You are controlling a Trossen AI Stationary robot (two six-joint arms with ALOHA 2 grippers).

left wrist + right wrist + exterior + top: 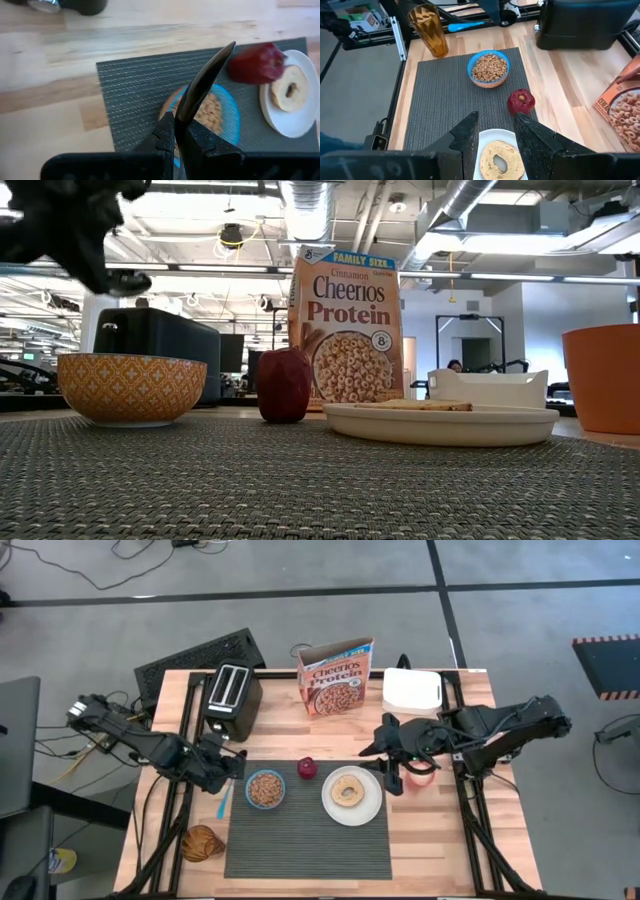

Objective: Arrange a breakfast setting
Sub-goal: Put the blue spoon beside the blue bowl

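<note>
The dark grey ribbed placemat (305, 840) lies at the table's near middle. On it stand the blue bowl (265, 788) holding cereal, the dark-red fruit (307, 769), and the white plate (372, 808) with the tan bagel (349, 789). My left gripper (232, 765) is just left of the bowl, above the mat's far left corner, shut on the blue-handled spoon (222, 802). My right gripper (392, 775) hovers open and empty over the plate's far right rim; it also shows in the right wrist view (496, 117). My left gripper (176, 120) pinches the spoon between its two shut fingers. The dark shiny metal part (186, 107) sticks out past the fingertips over the bowl. The blue handle (465, 25) trails back toward the table's near edge. I cannot tell whether the handle's end touches the table.
A black toaster (232, 697), a cereal box (335, 677) and a white lidded container (412, 692) stand along the far side. An orange cup (420, 770) is right of the plate. An amber glass (203, 842) stands left of the mat.
</note>
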